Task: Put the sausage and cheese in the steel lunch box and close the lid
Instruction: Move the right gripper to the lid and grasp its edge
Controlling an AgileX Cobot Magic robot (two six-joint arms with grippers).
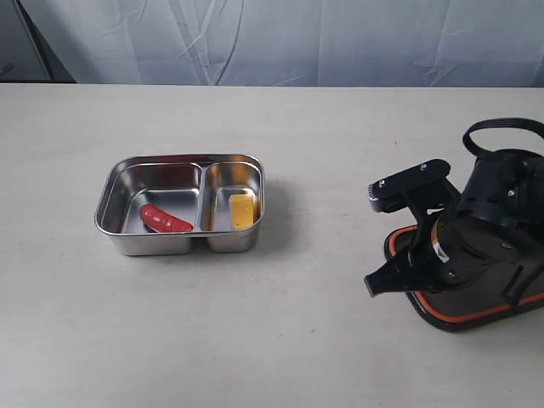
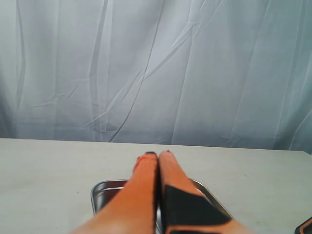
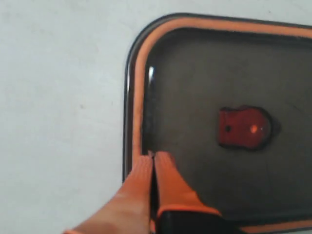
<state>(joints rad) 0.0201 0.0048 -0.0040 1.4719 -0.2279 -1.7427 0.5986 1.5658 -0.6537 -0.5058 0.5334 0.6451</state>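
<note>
Lid (image 3: 195,87) under right end effector (image 3: 152,157), box (image 1: 161,245) apart

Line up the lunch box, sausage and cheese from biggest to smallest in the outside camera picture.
1. The lunch box, easily biggest.
2. The sausage and the cheese: about alike, one longer, the other wider, so no ranking.

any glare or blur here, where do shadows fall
Exterior view: sharp, evenly lit; the steel lunch box reflects the sausage in red and throws a faint shadow to its right. Left wrist view: left gripper blurred, curtain clearer. Right wrist view: soft focus, small glint on the lid.
</note>
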